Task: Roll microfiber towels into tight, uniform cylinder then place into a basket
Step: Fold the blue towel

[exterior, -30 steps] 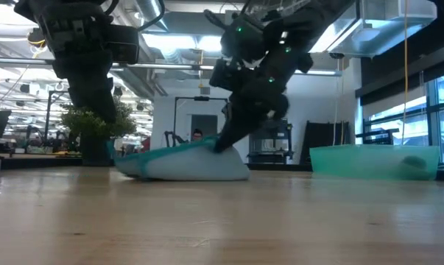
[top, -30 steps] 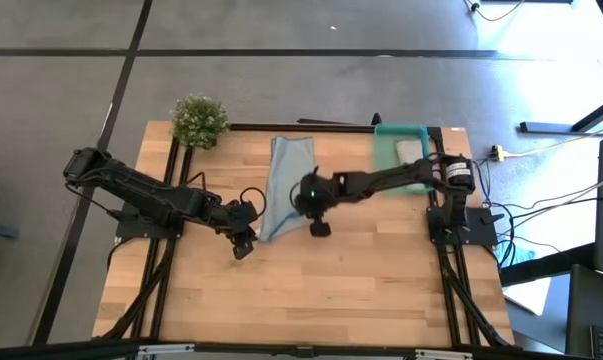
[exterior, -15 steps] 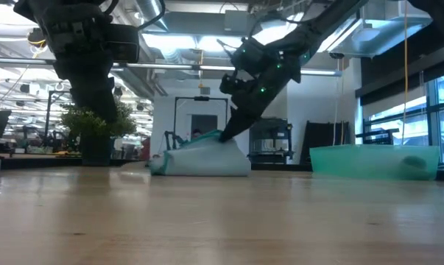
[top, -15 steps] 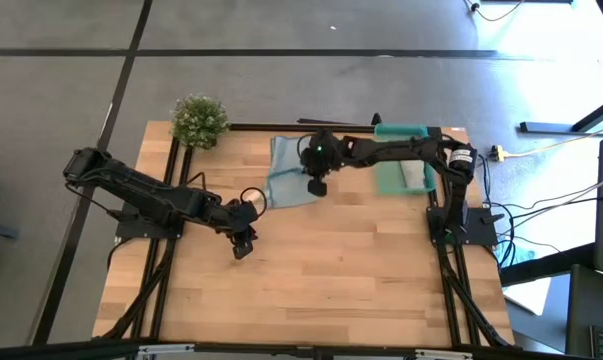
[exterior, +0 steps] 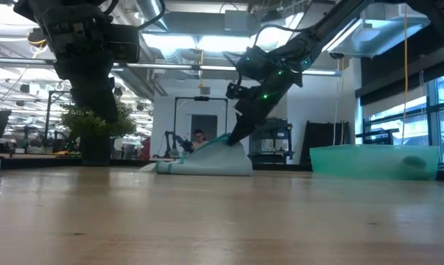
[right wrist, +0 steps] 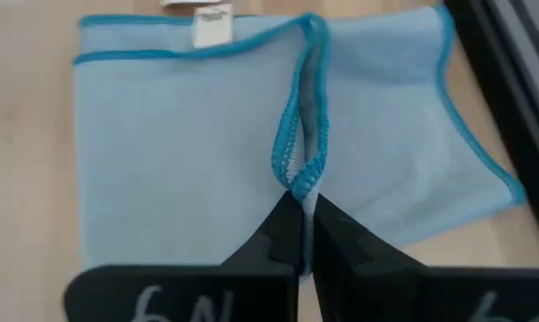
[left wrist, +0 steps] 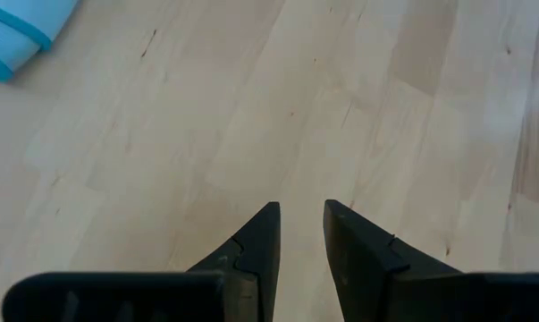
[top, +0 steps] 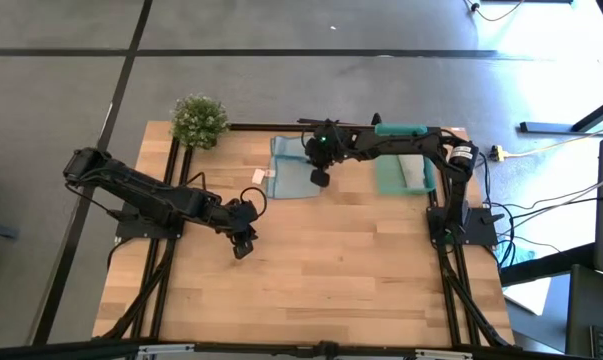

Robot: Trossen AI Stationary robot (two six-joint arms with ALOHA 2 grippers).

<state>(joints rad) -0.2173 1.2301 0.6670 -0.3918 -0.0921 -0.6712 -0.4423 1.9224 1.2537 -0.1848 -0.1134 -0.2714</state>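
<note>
The light blue towel (top: 289,170) lies folded over on the table near the far edge, with a white label (right wrist: 211,14) at one edge. My right gripper (top: 319,179) is shut on its teal hem; it also shows in the low view (exterior: 231,140). My left gripper (top: 243,246) hovers open and empty over bare wood nearer the table's middle left (left wrist: 300,224). The teal basket (top: 386,180) stands at the far right with the pale grey-beige towel (top: 413,172) inside it. My right gripper pinches the towel's teal-hemmed edge (right wrist: 298,175) between its two fingertips, where the hem puckers into a narrow loop. The fingers slant down from above. The held edge is raised a little (exterior: 223,141); the rest of the towel lies on the table.
A small bushy green plant (top: 199,120) stands at the far left corner. Dark frame rails run along the table's far and side edges (top: 271,127). Bare wood (top: 331,270) covers the table's near half.
My right gripper, shut on the towel's edge, has gone toward the table's far edge. It has carried the towel's near end over the far part, so the long strip is now folded over into a shorter rectangle. The far part has stayed in place.
</note>
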